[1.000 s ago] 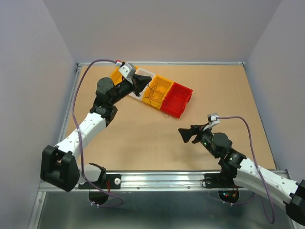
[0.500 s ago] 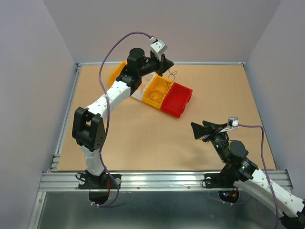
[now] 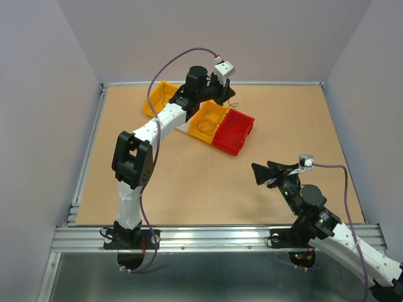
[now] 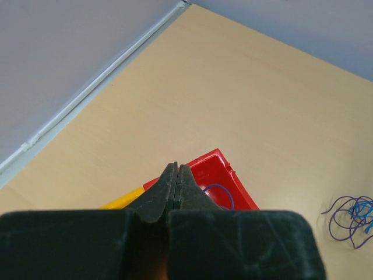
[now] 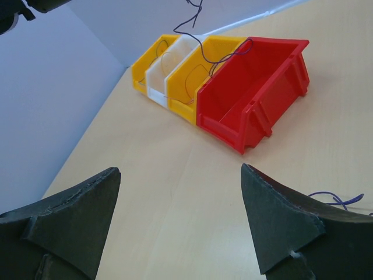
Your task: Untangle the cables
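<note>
My left gripper [image 3: 222, 95] is raised over the far side of the row of bins, jaws pressed together [image 4: 176, 167]. A thin dark wire [image 5: 194, 13] hangs down from it into the bins. A purple strand [image 5: 233, 53] drapes over the rim of the red bin [image 5: 256, 87], and a purple loop [image 4: 220, 193] lies inside that bin. A small bunch of purple and blue wires [image 4: 349, 213] lies loose on the table; it also shows in the right wrist view [image 5: 333, 196]. My right gripper [image 3: 261, 174] is open and empty [image 5: 180, 169] well above the table, pointing at the bins.
The bins stand in a slanted row: yellow [image 5: 152, 55], white [image 5: 169, 69], yellow [image 5: 192, 79], then red. Thin wires lie in the yellow ones. The table's metal rim [image 3: 208, 82] and the grey walls close in the back and sides.
My left arm has stretched to the right and come down lower over the bins, drawing a wire along. My right gripper has risen a little.
</note>
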{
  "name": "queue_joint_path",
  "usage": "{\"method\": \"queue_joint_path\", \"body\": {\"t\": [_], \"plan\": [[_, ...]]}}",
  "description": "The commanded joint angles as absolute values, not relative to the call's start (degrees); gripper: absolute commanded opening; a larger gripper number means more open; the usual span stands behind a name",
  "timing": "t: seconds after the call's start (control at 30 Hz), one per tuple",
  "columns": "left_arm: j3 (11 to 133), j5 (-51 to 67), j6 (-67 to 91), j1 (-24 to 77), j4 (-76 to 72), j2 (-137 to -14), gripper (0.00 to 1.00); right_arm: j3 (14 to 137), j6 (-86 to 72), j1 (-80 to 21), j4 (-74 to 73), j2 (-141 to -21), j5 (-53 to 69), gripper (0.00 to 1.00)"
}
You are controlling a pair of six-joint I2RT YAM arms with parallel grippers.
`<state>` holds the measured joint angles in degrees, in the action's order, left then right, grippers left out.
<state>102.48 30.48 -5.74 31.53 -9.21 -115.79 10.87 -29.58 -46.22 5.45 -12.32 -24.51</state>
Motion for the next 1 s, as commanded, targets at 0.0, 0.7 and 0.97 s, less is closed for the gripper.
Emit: {"method": "queue_joint_path", "body": {"t": [0.0,0.7,0.97], "plan": [[106.26,27.43,-10.63,34.80,-10.20,-110.57,0.00,10.46,-29.27,-46.58,6.06,-12.13,-25.93,0.89],[113.29,17.23,-15.12,37.79,-9.40,-106.87,0.00,10.02,-29.18,-46.58,5.98,-11.52,-24.87,0.89],[111.45,16.35,-14.85,37.97,-8.62,-109.94,0.00,9.58,-29.27,-46.58,5.89,-10.20,-24.79,0.89]]}}
